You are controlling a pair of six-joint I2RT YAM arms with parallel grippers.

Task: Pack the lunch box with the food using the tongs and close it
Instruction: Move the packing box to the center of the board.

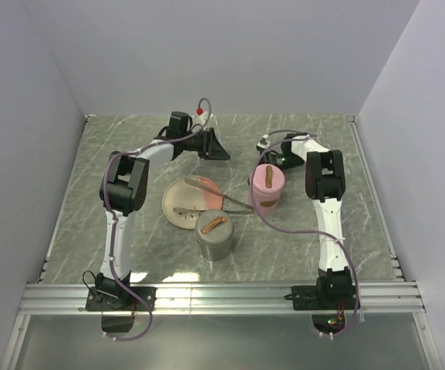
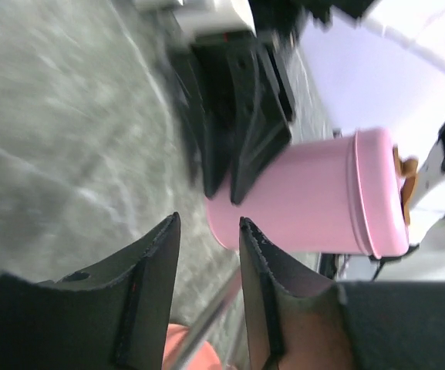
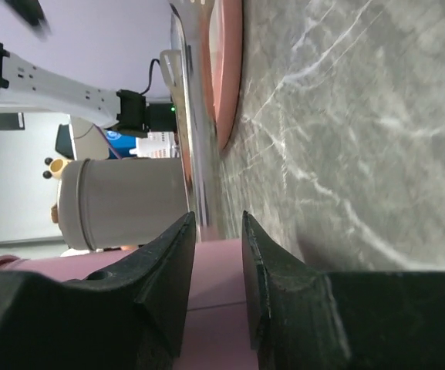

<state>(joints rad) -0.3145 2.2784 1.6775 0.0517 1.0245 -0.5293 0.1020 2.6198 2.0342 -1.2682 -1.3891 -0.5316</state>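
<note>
While the left end effector (image 2: 208,223) sits low over the far part of the worktop (image 1: 168,258), its two fingers stand partly apart with nothing between them. The right end effector (image 3: 216,220) is just behind the pink container (image 1: 268,181), its fingers parted by a narrow gap that grips nothing; whether they touch the container cannot be told. That container stands upright with its lid on, a brown handle on top. The tongs (image 1: 218,196) lie untouched, one end on the plate (image 1: 168,202) and the other reaching toward the pink container. Nearer the arm bases, just beside the plate, the grey container (image 1: 214,239) stands upright, lidded with a brown handle.
</note>
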